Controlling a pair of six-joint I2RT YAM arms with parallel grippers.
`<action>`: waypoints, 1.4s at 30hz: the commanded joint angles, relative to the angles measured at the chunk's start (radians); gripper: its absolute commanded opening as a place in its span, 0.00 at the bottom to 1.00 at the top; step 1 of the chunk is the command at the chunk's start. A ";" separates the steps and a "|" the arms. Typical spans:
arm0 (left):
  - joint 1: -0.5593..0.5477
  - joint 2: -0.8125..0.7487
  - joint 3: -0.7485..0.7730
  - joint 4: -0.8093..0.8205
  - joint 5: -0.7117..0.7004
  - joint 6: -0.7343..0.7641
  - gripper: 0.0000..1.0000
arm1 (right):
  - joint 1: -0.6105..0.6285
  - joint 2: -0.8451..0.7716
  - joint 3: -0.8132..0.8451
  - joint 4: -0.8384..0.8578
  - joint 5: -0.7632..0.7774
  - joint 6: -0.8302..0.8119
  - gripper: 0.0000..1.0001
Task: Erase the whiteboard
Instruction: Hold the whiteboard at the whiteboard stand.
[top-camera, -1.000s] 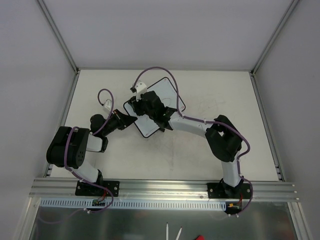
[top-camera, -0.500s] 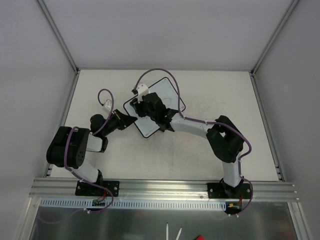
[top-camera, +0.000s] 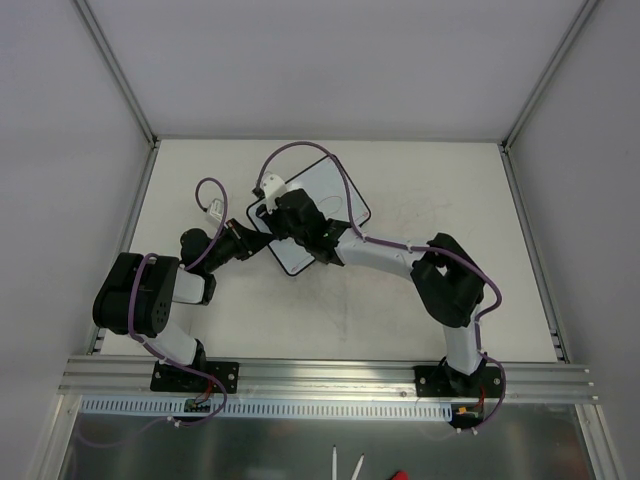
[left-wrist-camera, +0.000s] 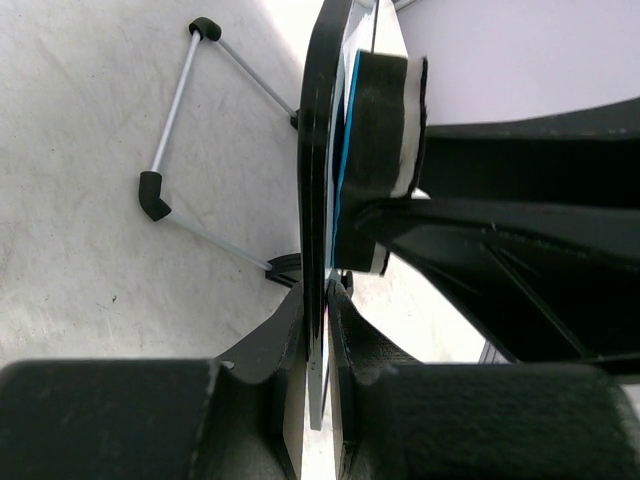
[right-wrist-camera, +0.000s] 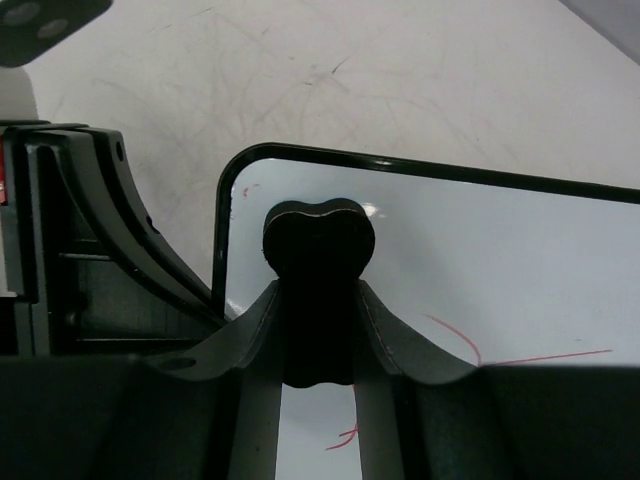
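Note:
The whiteboard (top-camera: 293, 258) lies tilted near the table's middle, white with a thin black rim. In the left wrist view the whiteboard (left-wrist-camera: 318, 150) shows edge-on, and my left gripper (left-wrist-camera: 320, 330) is shut on its edge; from above the left gripper (top-camera: 250, 238) sits at the board's left side. My right gripper (right-wrist-camera: 318, 330) is shut on the black bone-shaped eraser (right-wrist-camera: 318, 245), which presses on the whiteboard (right-wrist-camera: 500, 250) near its left corner. Red strokes (right-wrist-camera: 458, 338) remain beside and below the fingers. From above the right gripper (top-camera: 283, 212) covers the board's left part.
The board's wire stand with black feet (left-wrist-camera: 150, 195) rests on the table behind it. The eraser's blue-edged side (left-wrist-camera: 385, 120) faces the board. Grey walls and metal rails (top-camera: 520, 200) bound the table. The table surface (top-camera: 430, 210) carries faint scuffs.
My right gripper has slid the eraser slightly over the board. The left gripper and the board have stayed in place.

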 joint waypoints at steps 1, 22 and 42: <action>-0.012 -0.044 0.003 0.385 0.067 0.017 0.00 | 0.051 0.047 0.026 -0.084 -0.129 -0.030 0.00; -0.012 -0.061 0.000 0.370 0.067 0.024 0.00 | -0.085 0.016 -0.072 -0.120 -0.132 0.172 0.00; -0.012 -0.058 0.014 0.364 0.073 0.019 0.00 | -0.093 -0.025 -0.351 -0.090 -0.046 0.297 0.00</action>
